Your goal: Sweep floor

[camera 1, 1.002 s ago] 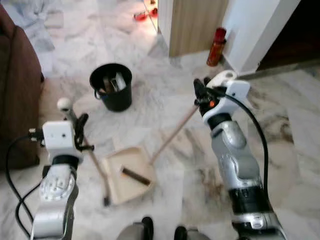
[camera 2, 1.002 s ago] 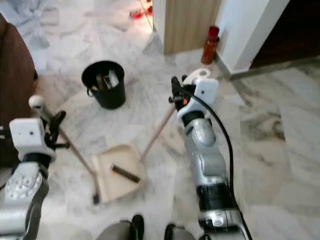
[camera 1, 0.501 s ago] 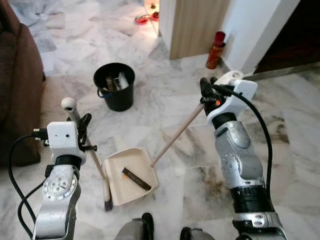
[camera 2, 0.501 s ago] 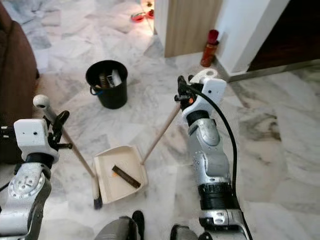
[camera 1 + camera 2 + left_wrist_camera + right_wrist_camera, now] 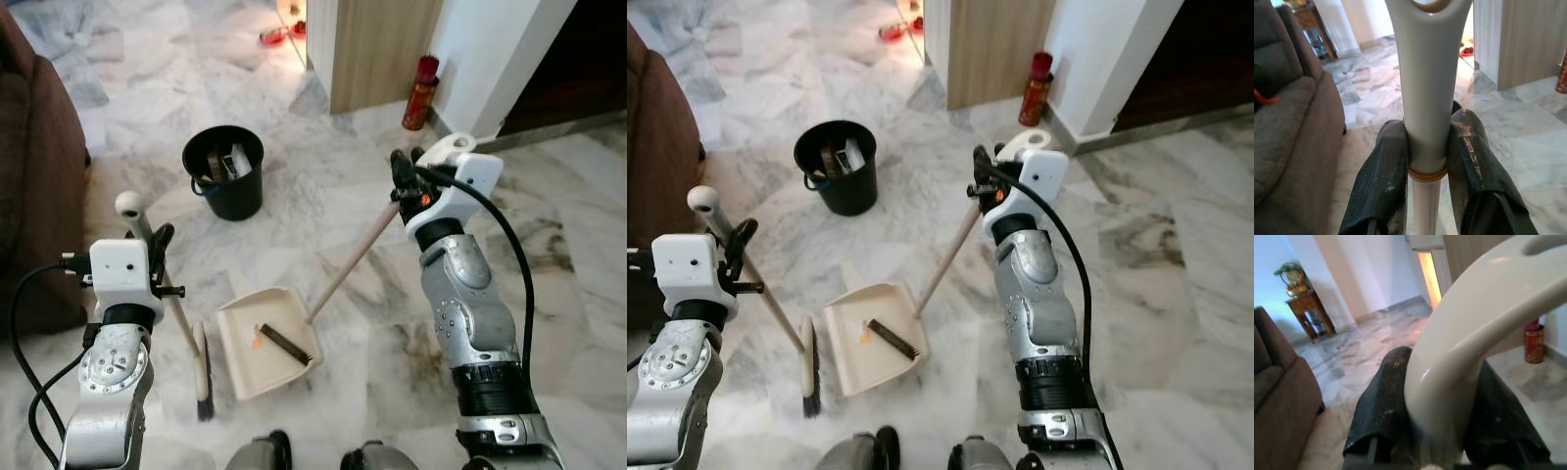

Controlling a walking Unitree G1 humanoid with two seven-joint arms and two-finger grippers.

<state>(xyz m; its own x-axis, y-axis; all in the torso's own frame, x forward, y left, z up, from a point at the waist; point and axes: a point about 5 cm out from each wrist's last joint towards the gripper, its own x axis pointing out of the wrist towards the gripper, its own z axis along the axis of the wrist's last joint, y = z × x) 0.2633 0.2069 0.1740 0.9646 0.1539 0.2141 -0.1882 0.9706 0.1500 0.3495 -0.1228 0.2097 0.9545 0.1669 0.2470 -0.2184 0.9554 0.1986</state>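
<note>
A cream dustpan (image 5: 266,342) rests on the marble floor in front of me, with a dark flat piece (image 5: 286,344) and a small orange scrap (image 5: 257,342) in it. Its long wooden handle (image 5: 355,261) slants up to my right gripper (image 5: 400,180), which is shut on the pale grip (image 5: 1464,357). My left gripper (image 5: 155,251) is shut on the broom handle (image 5: 1424,98). The broom head (image 5: 203,370) stands on the floor just left of the dustpan.
A black bucket (image 5: 223,170) holding some items stands on the floor beyond the dustpan. A brown sofa (image 5: 34,186) fills the left side. A wooden cabinet (image 5: 380,49), a red can (image 5: 421,92) and a white wall corner stand at the back right.
The broom head has shifted left, away from the dustpan's edge. The dustpan has moved slightly right and a small orange scrap now lies in it. The camera shifted a little.
</note>
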